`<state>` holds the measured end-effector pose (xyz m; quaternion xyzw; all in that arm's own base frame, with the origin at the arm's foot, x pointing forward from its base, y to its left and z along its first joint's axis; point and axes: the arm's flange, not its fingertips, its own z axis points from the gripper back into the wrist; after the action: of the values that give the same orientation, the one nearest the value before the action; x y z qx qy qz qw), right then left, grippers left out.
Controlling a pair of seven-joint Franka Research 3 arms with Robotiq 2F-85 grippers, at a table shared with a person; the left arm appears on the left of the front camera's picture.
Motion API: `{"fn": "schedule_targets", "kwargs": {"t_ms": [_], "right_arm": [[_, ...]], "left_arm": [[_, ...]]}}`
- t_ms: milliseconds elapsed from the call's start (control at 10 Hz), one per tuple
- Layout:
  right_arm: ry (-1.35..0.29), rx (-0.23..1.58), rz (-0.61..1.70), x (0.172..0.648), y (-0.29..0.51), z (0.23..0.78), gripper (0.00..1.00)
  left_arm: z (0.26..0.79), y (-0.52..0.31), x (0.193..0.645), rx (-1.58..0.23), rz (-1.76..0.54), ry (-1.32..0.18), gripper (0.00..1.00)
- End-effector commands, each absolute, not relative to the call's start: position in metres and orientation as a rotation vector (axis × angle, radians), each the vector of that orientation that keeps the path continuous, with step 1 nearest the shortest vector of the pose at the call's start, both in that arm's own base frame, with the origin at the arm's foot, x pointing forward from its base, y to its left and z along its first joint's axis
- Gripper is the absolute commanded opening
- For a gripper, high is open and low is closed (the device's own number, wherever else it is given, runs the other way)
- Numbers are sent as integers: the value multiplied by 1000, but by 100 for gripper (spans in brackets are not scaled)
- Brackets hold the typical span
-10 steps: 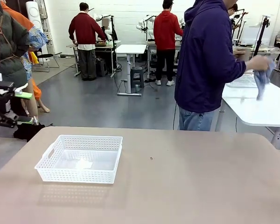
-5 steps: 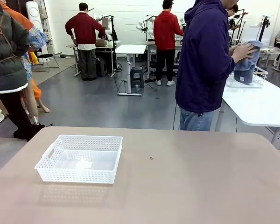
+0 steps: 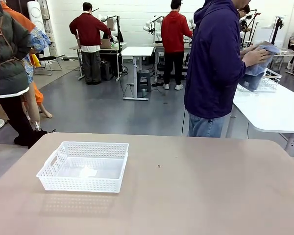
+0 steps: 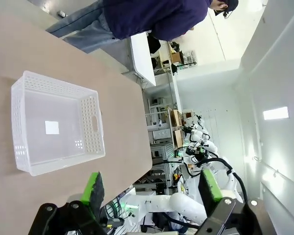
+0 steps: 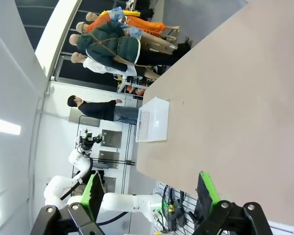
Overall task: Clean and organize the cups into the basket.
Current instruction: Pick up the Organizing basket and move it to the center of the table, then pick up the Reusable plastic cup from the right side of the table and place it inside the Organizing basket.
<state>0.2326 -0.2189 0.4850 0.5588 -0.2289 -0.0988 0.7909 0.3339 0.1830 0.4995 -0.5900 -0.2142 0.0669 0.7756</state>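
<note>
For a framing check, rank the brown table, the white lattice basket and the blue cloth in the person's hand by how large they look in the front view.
1. brown table
2. white lattice basket
3. blue cloth, though it is farther from the camera, so its true size is unsure.

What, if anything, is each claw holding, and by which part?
Nothing is held. The left claw and the right claw both stand open, with nothing between their fingers.

Front level, wrists sideways (basket (image 3: 81, 183) shared)
</note>
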Motion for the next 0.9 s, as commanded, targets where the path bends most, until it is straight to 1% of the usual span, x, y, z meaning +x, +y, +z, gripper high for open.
{"fn": "schedule_targets", "kwargs": {"t_ms": [0,800], "right_arm": [[-506,1210,-214,236,-219,485,100],[-506,1210,-214,236,-219,485,100]], "left_arm": [[499,184,334,-1293,141,-465,100],[499,184,334,-1293,141,-465,100]]}}
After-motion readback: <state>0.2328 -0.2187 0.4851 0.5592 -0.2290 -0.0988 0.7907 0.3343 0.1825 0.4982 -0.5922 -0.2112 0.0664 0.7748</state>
